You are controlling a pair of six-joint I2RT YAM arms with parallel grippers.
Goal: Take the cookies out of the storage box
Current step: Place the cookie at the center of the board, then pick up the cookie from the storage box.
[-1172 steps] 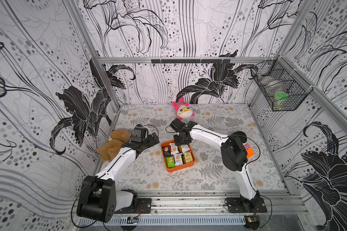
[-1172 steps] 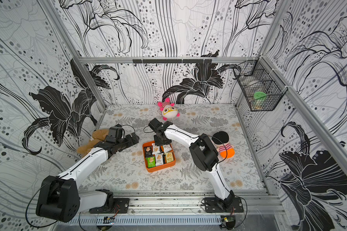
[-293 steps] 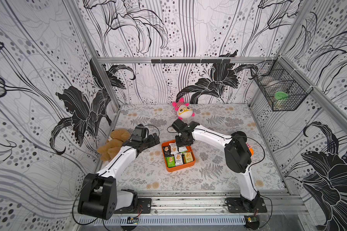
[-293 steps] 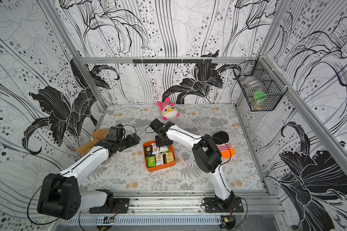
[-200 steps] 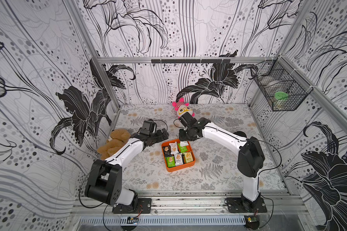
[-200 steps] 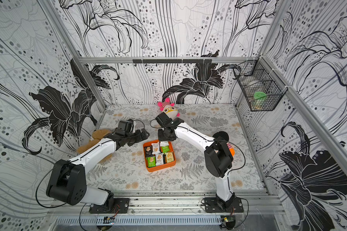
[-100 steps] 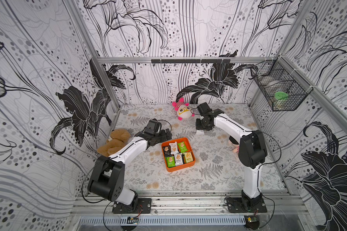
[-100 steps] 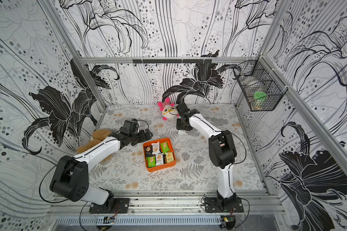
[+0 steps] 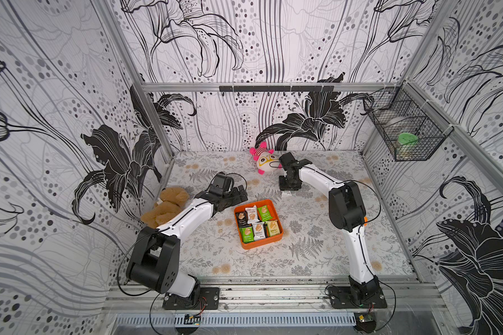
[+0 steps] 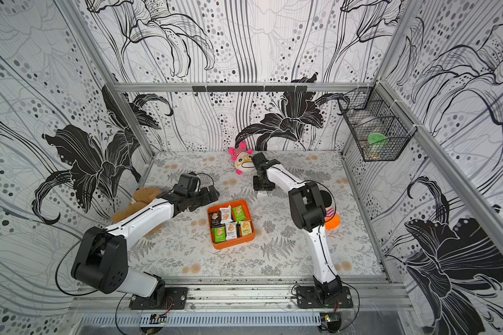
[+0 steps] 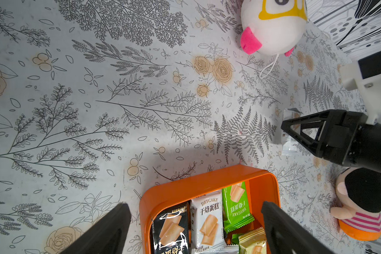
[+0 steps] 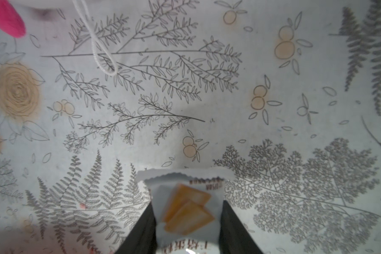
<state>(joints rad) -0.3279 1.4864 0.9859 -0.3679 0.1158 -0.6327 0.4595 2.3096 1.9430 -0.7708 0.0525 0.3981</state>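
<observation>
The orange storage box [image 9: 259, 246] [image 10: 233, 244] sits mid-table with several cookies [image 9: 251, 215] [image 11: 207, 217] in it: black, white, green and pale yellow packets. My left gripper [image 9: 240, 195] [image 11: 195, 204] hangs open over the box's far-left corner, one finger on each side of that end and nothing between them. Beyond the box, my right gripper [image 9: 287, 190] [image 12: 186, 220] is low over the table, shut on a white cookie packet [image 12: 185, 204] [image 11: 289, 143] [image 10: 261, 193] printed with tan biscuits.
A pink-and-white plush [image 9: 263, 161] lies just behind the right gripper, its white cord [image 12: 101, 57] trailing on the table. A brown teddy [image 9: 164, 204] sits at the left wall and a striped plush with an orange base [image 11: 359, 220] on the right. A black wire basket [image 9: 404, 136] hangs on the right wall.
My right gripper lifted a white packet out of the box, carried it to the far side and lowered it toward the table. The left arm reached in to the box's far-left corner.
</observation>
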